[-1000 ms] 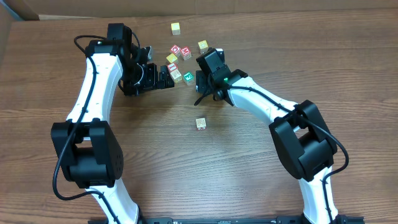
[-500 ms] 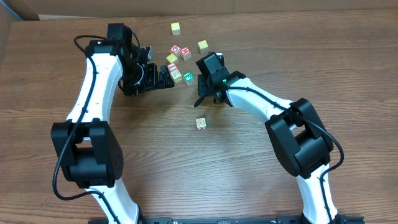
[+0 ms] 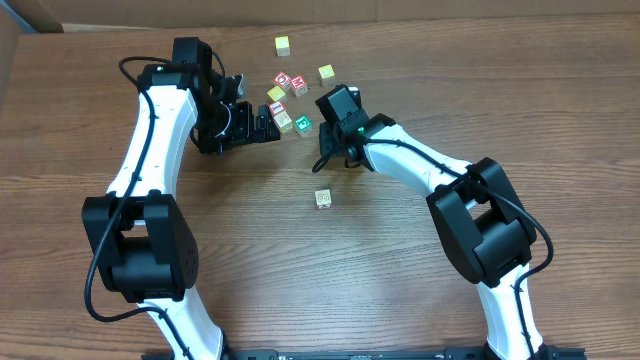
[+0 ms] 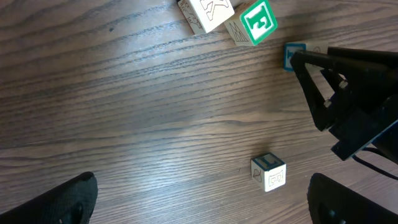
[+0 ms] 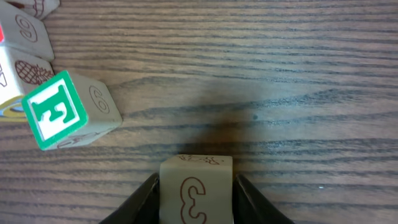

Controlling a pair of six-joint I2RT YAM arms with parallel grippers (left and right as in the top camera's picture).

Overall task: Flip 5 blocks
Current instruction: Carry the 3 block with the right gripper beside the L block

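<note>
Arm bases: both arms rise from the near edge of the table (image 3: pixel 230 230), left and right of the middle.
Surface: brown wood with the grain running side to side, matte, with a soft glare patch in the left wrist view.
Lone block (image 3: pixel 322 199): a pale cube alone on bare wood between the two arms, well apart from the other blocks.
Right gripper (image 5: pixel 197 186): clenched on the held block, one finger against each side.
Held block (image 5: pixel 196 194): a pale cube with a brown outline print facing the wrist camera. It is low over the wood, just beside the green-faced block; contact with the table cannot be told.
Left gripper (image 4: pixel 205 200): released, jaws spread wide with nothing between them, pointing toward the cluster from the left.
Green-faced block (image 3: pixel 303 124): green frame around a white letter, tilted on the wood, touching the pale block.
Pale block (image 3: pixel 287 121): just left of the green one, near the left gripper's tips.
Red-and-white block (image 3: pixel 279 108): just beyond the pale block.
Red-faced cubes (image 3: pixel 283 80): two, side by side, farther back.
Yellow cubes (image 3: pixel 283 45): three scattered, one farthest of all.
Room: a tan board (image 3: pixel 30 15) shows beyond the far-left corner.
</note>
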